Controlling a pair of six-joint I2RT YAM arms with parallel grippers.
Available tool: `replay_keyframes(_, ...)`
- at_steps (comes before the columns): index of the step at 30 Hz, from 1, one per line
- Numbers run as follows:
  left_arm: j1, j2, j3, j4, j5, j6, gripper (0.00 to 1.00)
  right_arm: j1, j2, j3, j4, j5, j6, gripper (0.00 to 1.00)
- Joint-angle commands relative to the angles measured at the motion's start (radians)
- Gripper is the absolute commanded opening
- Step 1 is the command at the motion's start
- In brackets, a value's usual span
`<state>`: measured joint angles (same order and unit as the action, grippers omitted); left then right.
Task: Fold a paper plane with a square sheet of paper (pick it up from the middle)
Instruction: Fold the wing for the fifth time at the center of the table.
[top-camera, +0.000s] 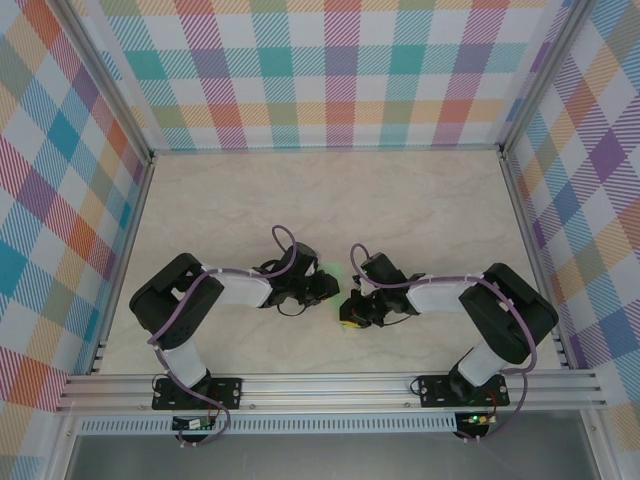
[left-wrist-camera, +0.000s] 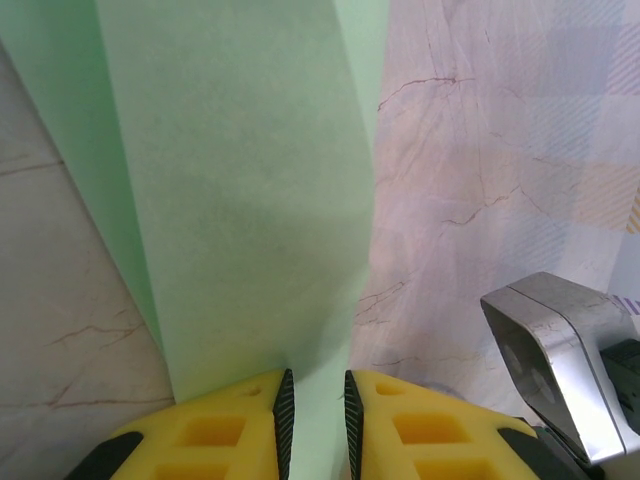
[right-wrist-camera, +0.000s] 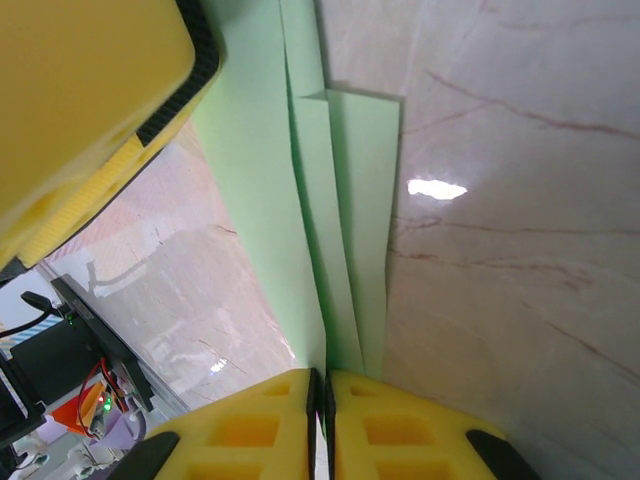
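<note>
Paper plane (left-wrist-camera: 250, 200), pale green and part-folded, is mid-bench (left-wrist-camera: 480, 150). From above both pincers hide most of it, and the wrist views cut off its far end. Left pincer (left-wrist-camera: 315, 410), barely parted, is at its 9 o'clock side. Right pincer (right-wrist-camera: 322, 400), pressed together, clamps the layered edge at 4 o'clock.

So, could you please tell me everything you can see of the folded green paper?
The folded green paper is thin, matte and pale mint, creased lengthwise into several overlapping layers whose stepped edges show in the right wrist view. It stretches between the arms over the marbled table. The right gripper has its jaws pinched tight on one end; the other end runs between the jaws of the left gripper. Whether it touches the table is unclear.
</note>
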<state>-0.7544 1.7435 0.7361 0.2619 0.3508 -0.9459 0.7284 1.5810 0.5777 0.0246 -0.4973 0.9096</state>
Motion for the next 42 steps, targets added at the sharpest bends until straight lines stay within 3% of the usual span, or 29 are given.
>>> replay_keyframes(1, -0.011, 0.017, -0.001, -0.064, -0.014, 0.018, 0.23, 0.009, 0.006, -0.011, -0.081, -0.006, -0.012, 0.10)
replay_keyframes(10, -0.012, 0.018, -0.005, -0.073, -0.025, 0.016, 0.23, 0.009, 0.053, -0.022, -0.054, -0.015, -0.010, 0.04)
replay_keyframes(27, -0.011, 0.020, -0.003, -0.078, -0.019, 0.020, 0.23, 0.009, 0.011, -0.008, -0.068, -0.025, -0.001, 0.12)
replay_keyframes(34, -0.012, 0.025, -0.003, -0.072, -0.016, 0.017, 0.23, 0.014, -0.015, 0.017, -0.153, 0.007, -0.042, 0.16)
replay_keyframes(42, -0.012, 0.024, -0.004, -0.069, -0.013, 0.015, 0.24, 0.045, 0.015, 0.051, -0.208, 0.057, -0.060, 0.11)
